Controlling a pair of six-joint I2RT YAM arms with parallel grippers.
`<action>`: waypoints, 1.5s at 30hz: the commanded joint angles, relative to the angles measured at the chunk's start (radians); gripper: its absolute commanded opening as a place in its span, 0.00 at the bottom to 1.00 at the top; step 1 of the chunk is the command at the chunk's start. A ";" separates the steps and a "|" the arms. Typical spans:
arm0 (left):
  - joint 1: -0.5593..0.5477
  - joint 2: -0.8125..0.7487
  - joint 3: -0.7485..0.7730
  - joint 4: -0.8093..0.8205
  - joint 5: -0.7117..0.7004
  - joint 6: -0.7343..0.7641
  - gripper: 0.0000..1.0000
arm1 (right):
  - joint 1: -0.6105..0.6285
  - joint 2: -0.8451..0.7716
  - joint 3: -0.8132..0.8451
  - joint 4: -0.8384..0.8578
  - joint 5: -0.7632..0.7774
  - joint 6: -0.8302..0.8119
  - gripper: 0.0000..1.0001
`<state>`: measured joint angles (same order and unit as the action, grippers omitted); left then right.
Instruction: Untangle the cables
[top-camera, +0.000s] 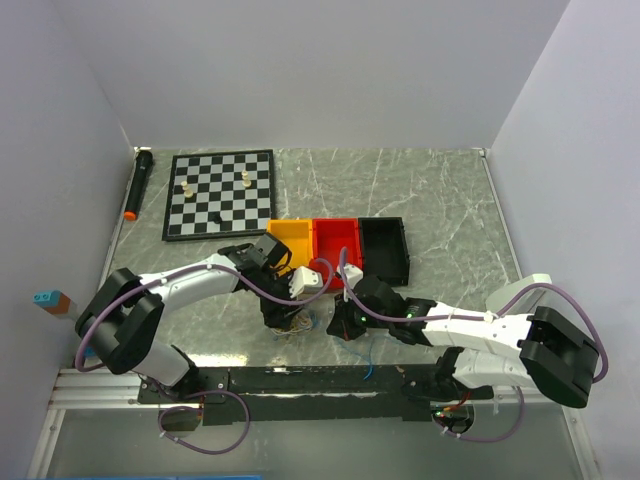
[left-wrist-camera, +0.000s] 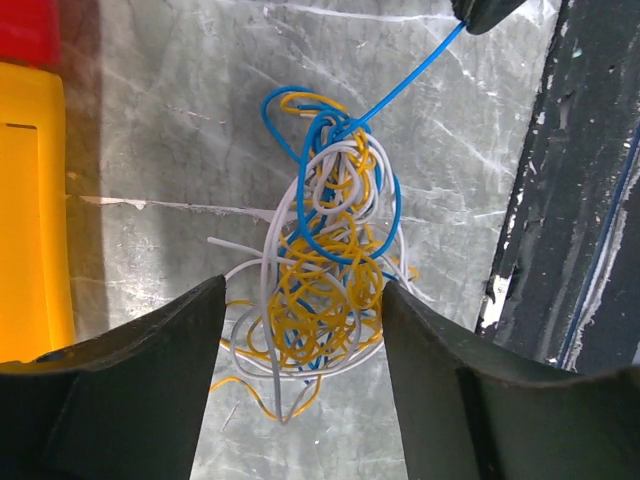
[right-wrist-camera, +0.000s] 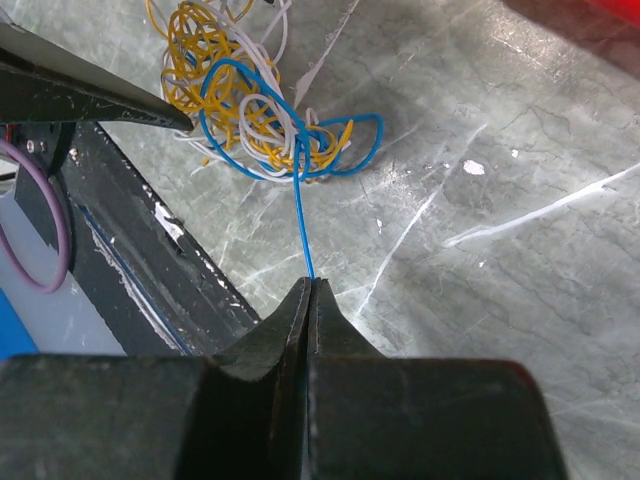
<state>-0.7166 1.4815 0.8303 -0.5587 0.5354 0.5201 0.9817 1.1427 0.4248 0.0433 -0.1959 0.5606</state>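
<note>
1. Cables (top-camera: 293, 326) lie knotted on the table (top-camera: 440, 210) in the top view, between left gripper (top-camera: 281, 312) and right gripper (top-camera: 345, 324), near the yellow tray (top-camera: 288, 238); chessboard (top-camera: 220, 195) well apart.
2. Left wrist: left gripper (left-wrist-camera: 302, 292) hangs open astride the cables; white, yellow and blue strands interlaced, so little looks done. Black rail (left-wrist-camera: 580, 200) crowds one side.
3. Right wrist: right gripper (right-wrist-camera: 310, 286) is clamped on the blue wire (right-wrist-camera: 303, 220), pulled taut; its loops are caught.

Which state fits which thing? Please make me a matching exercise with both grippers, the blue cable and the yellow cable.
1 left gripper
2 right gripper
3 blue cable
4 yellow cable

A coiled up in the tangle
B open over the tangle
C stretched straight out of the tangle
D shut on the blue cable

Pairs: 1-B, 2-D, 3-C, 4-A
</note>
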 joint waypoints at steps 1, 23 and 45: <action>-0.007 -0.018 -0.019 0.035 -0.006 0.006 0.66 | -0.006 -0.012 0.009 0.024 -0.008 0.007 0.00; 0.164 -0.343 -0.025 -0.300 -0.178 0.149 0.01 | -0.113 -0.264 0.003 -0.198 0.053 -0.030 0.00; 0.368 -0.379 -0.188 -0.196 -0.488 0.205 0.01 | -0.233 -0.658 0.095 -0.554 0.337 0.002 0.00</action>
<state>-0.3584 1.0843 0.5903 -0.7746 0.0544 0.7242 0.7662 0.5400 0.4580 -0.4702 0.0891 0.5575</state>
